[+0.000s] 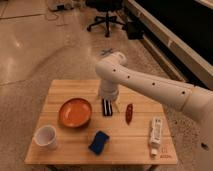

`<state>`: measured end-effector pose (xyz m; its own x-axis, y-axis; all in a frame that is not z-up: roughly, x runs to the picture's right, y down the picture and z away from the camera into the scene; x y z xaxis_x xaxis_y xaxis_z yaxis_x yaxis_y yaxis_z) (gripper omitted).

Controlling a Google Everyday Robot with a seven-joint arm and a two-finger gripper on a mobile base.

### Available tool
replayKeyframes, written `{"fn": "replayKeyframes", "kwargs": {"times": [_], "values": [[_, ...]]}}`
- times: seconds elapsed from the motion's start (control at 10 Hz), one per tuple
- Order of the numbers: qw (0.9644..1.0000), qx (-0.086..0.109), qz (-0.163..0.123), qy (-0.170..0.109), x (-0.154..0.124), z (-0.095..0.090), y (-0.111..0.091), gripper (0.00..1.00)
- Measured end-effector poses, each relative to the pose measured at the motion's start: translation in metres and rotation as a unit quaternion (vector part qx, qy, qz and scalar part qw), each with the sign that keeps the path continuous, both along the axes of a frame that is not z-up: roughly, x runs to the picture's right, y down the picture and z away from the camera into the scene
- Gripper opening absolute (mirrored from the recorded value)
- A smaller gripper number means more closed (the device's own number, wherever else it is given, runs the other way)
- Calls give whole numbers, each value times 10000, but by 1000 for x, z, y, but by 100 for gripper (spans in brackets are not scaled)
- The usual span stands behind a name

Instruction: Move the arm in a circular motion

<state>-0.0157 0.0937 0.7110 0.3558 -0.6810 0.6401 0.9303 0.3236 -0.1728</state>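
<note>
So the setup is a small wooden table (134, 146) on a speckled, shiny floor (45, 45). There's a black office chair (106, 14) in the back, a blue tape X (107, 51) on the floor just behind the table, and a long dark counter (175, 30) running along the right side.

There are 6 things on the table: an orange bowl (76, 112) left of center, a white cup (45, 136) at the front left, a blue sponge (100, 142) at the front middle, a black bar (106, 107) with pale stripes, a reddish-brown stick (129, 114) just right of it, and a white bottle (156, 134) lying down near the right edge.

The arm (150, 85) is big, glossy white and chunky, with little dark dots along its links. It comes in from the lower right and bends at a rounded elbow over the back of the table. The gripper (110, 99) hangs down from that bend, right above the far end of the black bar. Honestly can't tell if the gripper is open or closed, or if it touches anything.
</note>
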Motion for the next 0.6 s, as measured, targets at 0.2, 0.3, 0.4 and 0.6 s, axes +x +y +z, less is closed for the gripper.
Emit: {"fn": "replayKeyframes", "kwargs": {"times": [0.2,0.3,0.4,0.6], "values": [[9959,154,-598,-659,-20,-53,31,80],[9924,289,-828,-868,-18,-74,44,80],[9890,433,-979,-1020,-10,-92,54,80],[9906,667,-747,-927,28,-113,58,80]]}}
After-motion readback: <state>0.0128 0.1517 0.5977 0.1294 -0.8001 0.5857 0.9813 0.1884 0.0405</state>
